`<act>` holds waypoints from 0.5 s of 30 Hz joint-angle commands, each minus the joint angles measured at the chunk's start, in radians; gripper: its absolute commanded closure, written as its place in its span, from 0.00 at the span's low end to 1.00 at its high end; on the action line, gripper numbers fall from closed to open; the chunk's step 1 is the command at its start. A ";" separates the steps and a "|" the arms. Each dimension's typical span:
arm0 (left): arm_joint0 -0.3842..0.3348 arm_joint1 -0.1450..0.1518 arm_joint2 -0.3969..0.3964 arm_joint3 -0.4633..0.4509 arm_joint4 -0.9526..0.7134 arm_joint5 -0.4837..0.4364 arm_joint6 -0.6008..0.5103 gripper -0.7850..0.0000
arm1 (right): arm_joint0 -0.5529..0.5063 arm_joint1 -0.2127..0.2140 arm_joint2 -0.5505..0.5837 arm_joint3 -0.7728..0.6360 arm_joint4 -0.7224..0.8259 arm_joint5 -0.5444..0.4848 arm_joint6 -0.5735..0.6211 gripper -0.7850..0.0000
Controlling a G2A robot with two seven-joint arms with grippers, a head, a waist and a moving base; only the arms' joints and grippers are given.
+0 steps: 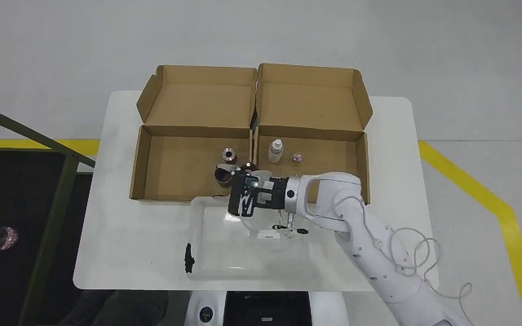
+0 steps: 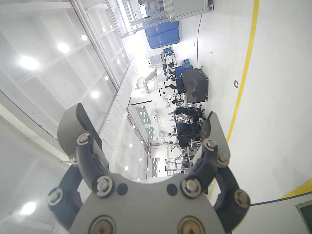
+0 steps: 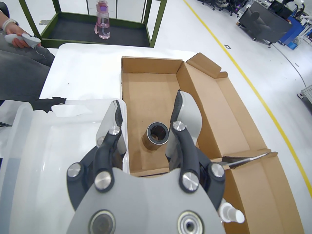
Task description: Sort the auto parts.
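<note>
Around the left cardboard box (image 1: 175,167) everything else is placed: it lies open on the white desk (image 1: 114,244), with a second cardboard box (image 1: 326,167) touching its side and a clear tray (image 1: 220,257) against its near wall. Above the box's near corner, by the seam with the second box, hangs the right hand (image 3: 148,99) with its fingers spread apart and nothing between them. Directly beneath that gap a dark metal sleeve (image 3: 157,136) stands on end on the box floor, bore upward, close to the near wall. A smaller round part (image 1: 227,152) sits farther back in the same box. A white bottle (image 3: 230,214) lies in the neighbouring box, just past the shared wall, and a few tiny parts (image 1: 266,235) remain in the tray. The left hand (image 2: 146,112) is also spread and empty, aimed away from the box toward the hall.

The sleeve is the main risk. It is narrow, smooth and upright, so a finger that brushes it on the way up or closes off-centre would probably tip it, and once on its side it could roll across the box floor. One finger also seems to line up with the box's near wall and the tray rim. A descent from here could catch the cardboard and shove the box, disturbing both parts inside. Sideways travel toward the second box risks snagging the shared flaps.
</note>
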 commanded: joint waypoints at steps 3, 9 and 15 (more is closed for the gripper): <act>0.000 0.000 0.000 0.000 0.000 0.000 0.000 0.00 | -0.065 0.018 0.057 -0.070 -0.027 -0.015 -0.039 0.48; 0.000 0.000 0.000 0.000 0.000 0.000 0.000 0.00 | -0.161 0.044 0.147 -0.141 -0.073 -0.020 -0.109 0.40; 0.000 0.000 0.000 0.000 0.000 0.000 0.000 0.00 | -0.232 0.063 0.222 -0.172 -0.109 -0.018 -0.197 0.39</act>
